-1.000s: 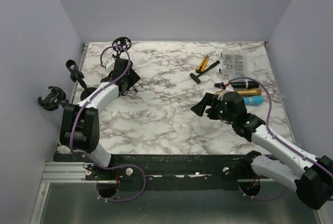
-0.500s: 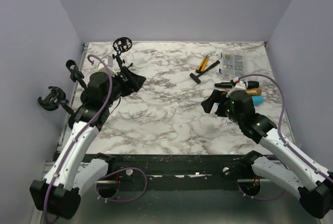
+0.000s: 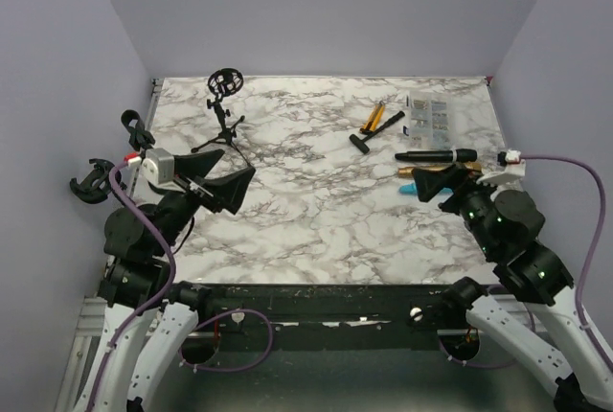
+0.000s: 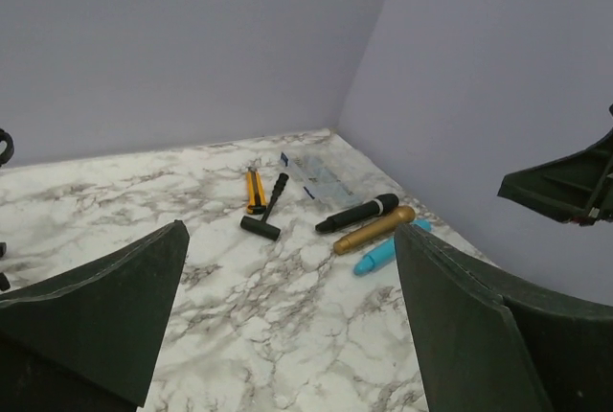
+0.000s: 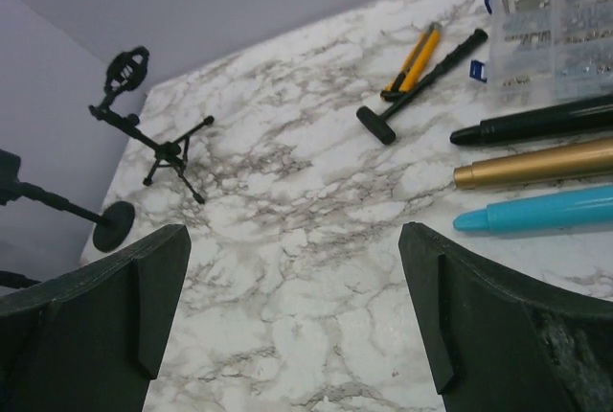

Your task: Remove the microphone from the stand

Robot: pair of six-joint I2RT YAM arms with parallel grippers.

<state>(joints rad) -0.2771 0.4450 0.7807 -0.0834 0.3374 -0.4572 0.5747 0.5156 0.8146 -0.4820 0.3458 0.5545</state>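
A small black tripod stand (image 3: 222, 123) stands at the table's back left, and its round clip (image 3: 224, 80) holds nothing. The black microphone (image 3: 436, 156) lies flat on the table at the right, with a gold microphone (image 5: 536, 163) and a blue one (image 5: 536, 209) beside it. My left gripper (image 3: 239, 182) hangs open over the near left of the table, well away from the stand. In the air near the microphones my right gripper (image 3: 433, 182) is open too. Both wrist views show nothing between the fingers, left gripper (image 4: 292, 235) and right gripper (image 5: 294, 235).
A black hammer (image 3: 375, 130), a yellow utility knife (image 3: 374, 115) and a clear parts box (image 3: 426, 117) lie at the back right. Two more black stands (image 3: 134, 129) (image 3: 91, 180) are at the left edge, one with a round base (image 5: 113, 225).
Both arms have drawn back toward the near edge and risen. The left gripper left the tripod stand and opened wider; the right gripper swung right, away from the table's middle.
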